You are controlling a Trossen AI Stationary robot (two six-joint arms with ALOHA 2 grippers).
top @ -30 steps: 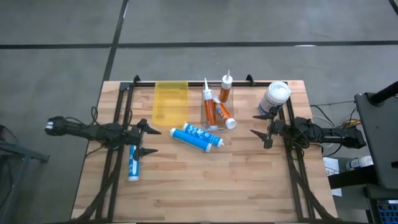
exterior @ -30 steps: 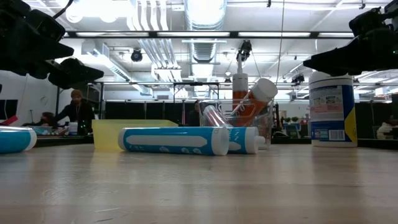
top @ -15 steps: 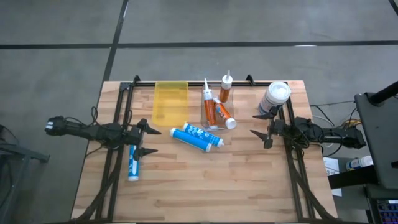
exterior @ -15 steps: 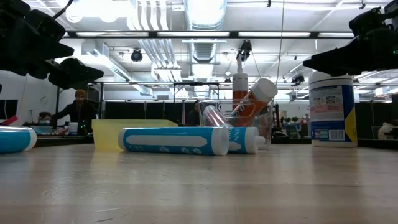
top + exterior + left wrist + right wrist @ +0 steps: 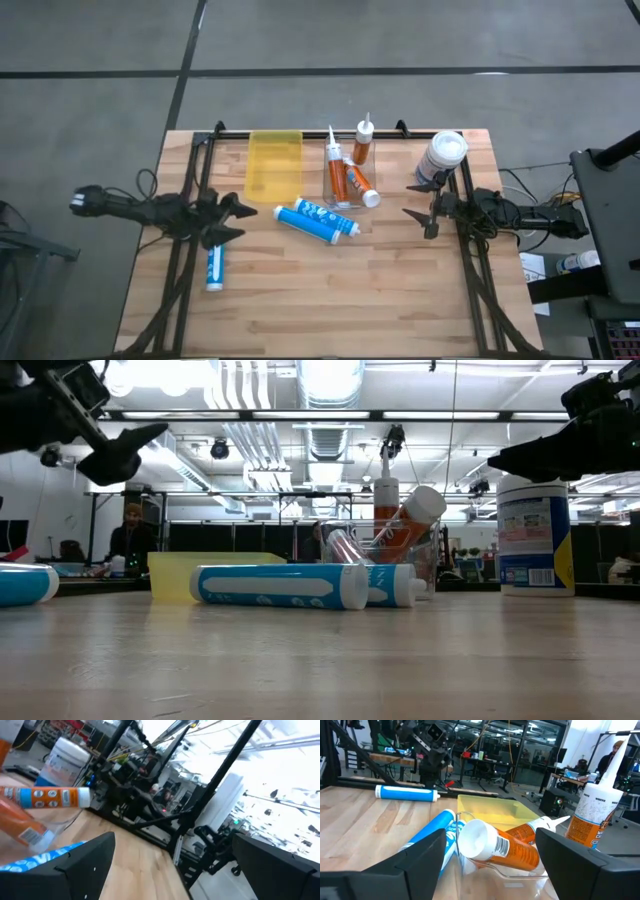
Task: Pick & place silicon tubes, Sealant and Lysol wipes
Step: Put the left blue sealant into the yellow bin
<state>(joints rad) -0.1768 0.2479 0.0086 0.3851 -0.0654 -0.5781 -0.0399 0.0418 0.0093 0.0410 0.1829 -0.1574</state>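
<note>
Underneath, the pale wooden plank desk (image 5: pixel 330 290) stands on grey concrete floor (image 5: pixel 90 60). Both arms' fingers hang wide, empty. Behind, a person (image 5: pixel 126 540) stands under ceiling strip lights (image 5: pixel 330 378).

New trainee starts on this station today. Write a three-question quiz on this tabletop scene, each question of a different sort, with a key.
1. True or false: the Lysol wipes canister stands upright.
2. The yellow bin holds: A) tubes B) nothing C) wipes
3. How many blue-and-white tubes lie flat on the table?

Key: 1 true. 2 B. 3 three: two side by side mid-table, one below the left gripper.
</note>
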